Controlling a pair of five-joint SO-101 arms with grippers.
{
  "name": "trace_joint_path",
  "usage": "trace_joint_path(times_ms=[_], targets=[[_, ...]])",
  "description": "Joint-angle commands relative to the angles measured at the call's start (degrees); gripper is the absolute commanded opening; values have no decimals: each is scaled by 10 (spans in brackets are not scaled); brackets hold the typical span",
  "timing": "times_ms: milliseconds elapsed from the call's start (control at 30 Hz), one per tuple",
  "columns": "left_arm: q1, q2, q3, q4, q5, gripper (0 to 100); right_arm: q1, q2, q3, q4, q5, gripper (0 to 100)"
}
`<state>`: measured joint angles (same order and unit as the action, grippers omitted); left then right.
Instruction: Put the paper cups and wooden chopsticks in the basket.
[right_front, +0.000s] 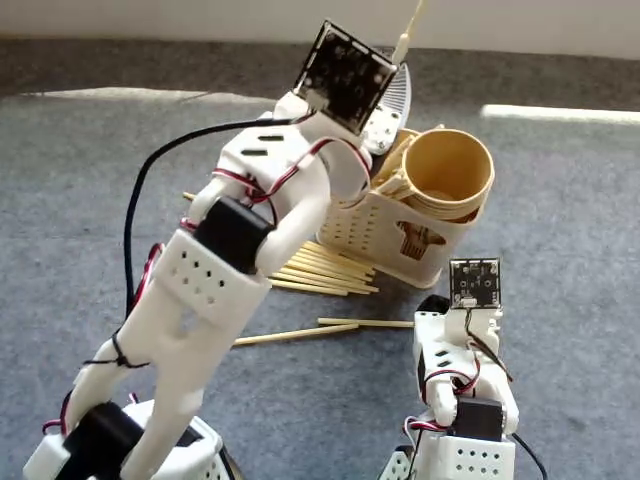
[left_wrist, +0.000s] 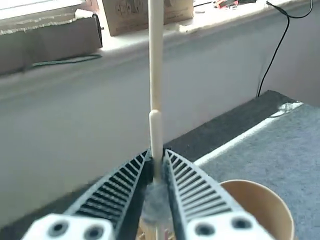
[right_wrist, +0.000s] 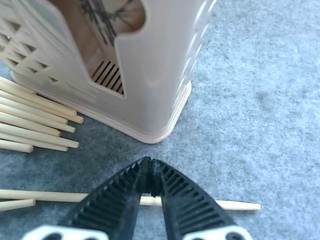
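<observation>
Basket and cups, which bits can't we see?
High view: the left arm covers one end of the basket.
Right wrist view: the frame edge cuts off the basket's top.
Left wrist view: the left gripper and frame edge hide part of a paper cup.

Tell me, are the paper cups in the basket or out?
In. The paper cups sit nested inside the basket, their rims poking above its top edge.

One basket (right_front: 385, 235), one stack of cups (right_front: 452, 172), many chopsticks (right_front: 322, 268).
</observation>
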<state>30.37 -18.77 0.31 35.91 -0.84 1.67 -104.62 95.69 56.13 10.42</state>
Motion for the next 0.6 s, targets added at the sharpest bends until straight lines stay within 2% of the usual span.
trace_joint_path(times_ms=[0, 133, 567], targets=[[-26, 14, -25, 18, 52, 95, 7, -6, 77, 0, 5, 12], [-53, 30, -26, 37, 62, 101, 7, -6, 77, 0, 5, 12], [-54, 29, -31, 177, 62, 102, 7, -6, 77, 0, 5, 12]])
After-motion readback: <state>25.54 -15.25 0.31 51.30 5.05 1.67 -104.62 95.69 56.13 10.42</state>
